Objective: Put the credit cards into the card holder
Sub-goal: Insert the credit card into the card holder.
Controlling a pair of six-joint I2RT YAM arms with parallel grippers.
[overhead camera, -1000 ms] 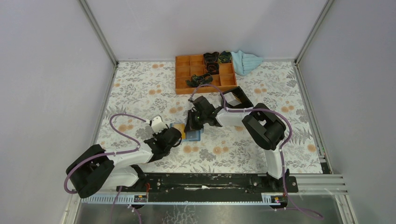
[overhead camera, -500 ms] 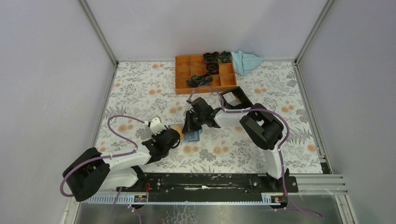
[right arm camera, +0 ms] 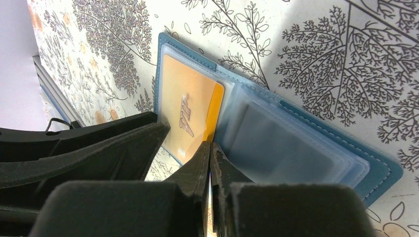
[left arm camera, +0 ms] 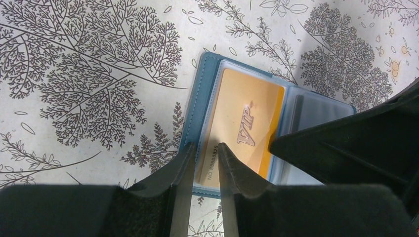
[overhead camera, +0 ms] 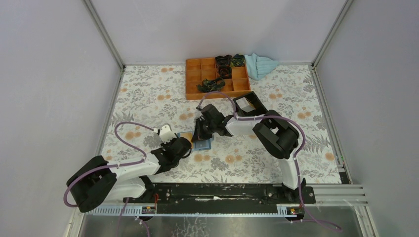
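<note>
credit card (left arm camera: 244, 123): in card holder (left arm camera: 197, 98), left sleeve
card holder: open on surface (overhead camera: 148, 98), centre
compartment tray (overhead camera: 195, 81): behind; cloth (overhead camera: 259, 65) to its right

Orange tray (overhead camera: 194, 83) at upper centre — dark items (overhead camera: 225, 71) in several compartments; blue cloth (overhead camera: 260, 65) just right, black box (overhead camera: 245, 102) below.

Arms: two, the left arm (overhead camera: 123, 170) and the right arm (overhead camera: 276, 136).
Grippers: two, the left gripper (left arm camera: 205, 146) and the right gripper (right arm camera: 209, 144), each with two fingers.
Holder: one card holder (left arm camera: 197, 106), lying open.
Cards: one credit card (left arm camera: 247, 123) in plain sight, tan-orange, marked VIP.
Sleeves: several clear sleeves (right arm camera: 291, 148) in the holder; the exact number cannot be told.
Tray: one orange tray (overhead camera: 194, 89).
Cloth: one light blue cloth (overhead camera: 260, 65).
Box: one black box (overhead camera: 246, 103).
Cables: two, the left purple cable (overhead camera: 129, 123) and the right purple cable (overhead camera: 302, 136).
</note>
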